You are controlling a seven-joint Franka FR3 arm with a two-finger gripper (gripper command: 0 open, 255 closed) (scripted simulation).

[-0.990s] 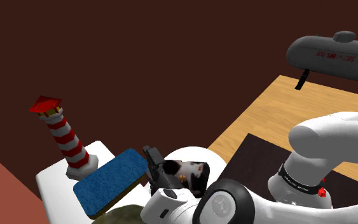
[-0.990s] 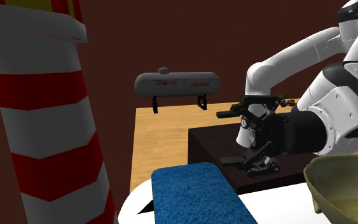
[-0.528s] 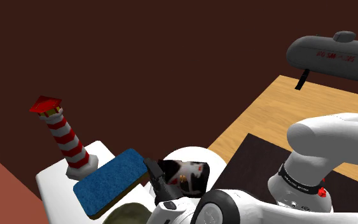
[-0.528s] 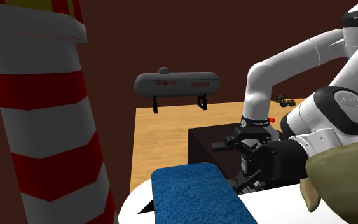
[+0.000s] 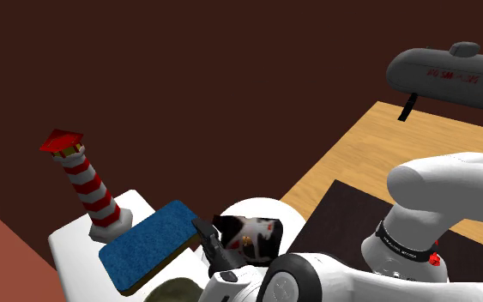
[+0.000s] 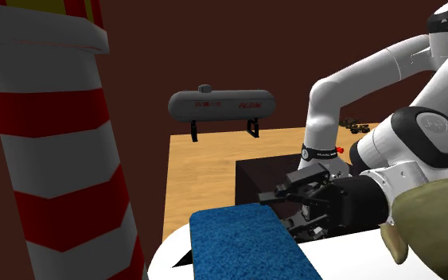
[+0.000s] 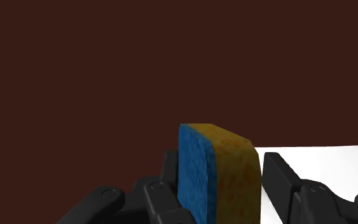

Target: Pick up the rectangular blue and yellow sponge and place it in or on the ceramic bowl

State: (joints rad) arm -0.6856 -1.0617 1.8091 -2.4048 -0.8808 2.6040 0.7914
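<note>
Straddling sponge (image 7: 217, 184) | hand (image 7: 222, 164) fingers spread | gap at yellow face

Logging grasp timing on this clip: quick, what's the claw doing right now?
Claw: open, straddling the blue and yellow sponge, not yet clasping it.

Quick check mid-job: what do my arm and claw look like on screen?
The arm is glossy white with rounded links, dark joint bands, and a small red dot by one band. The claw is all black, with two blocky fingers.
</note>
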